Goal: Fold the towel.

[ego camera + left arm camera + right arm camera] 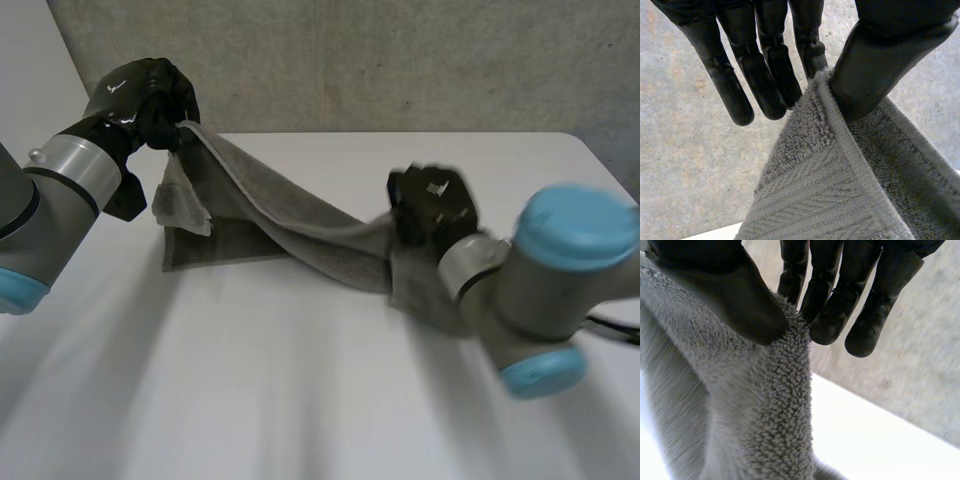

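The grey towel (290, 225) hangs lifted over the white counter (300, 390), with the left hand (145, 95) pinching its far-left end high and the right hand (432, 205) pinching its right end lower, so I judge the fold has not begun and the towel next needs lifting and spreading open between both hands.

Left hand (148, 92) raised, right hand (430, 205) lower, each pinching towel (300, 228) between fingers (810, 50) and thumb

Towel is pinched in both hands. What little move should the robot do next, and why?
Probably raise the right hand level with the left hand. Both pinch the towel, but its held edge slopes down toward the right hand, and its lower part rests on the table.
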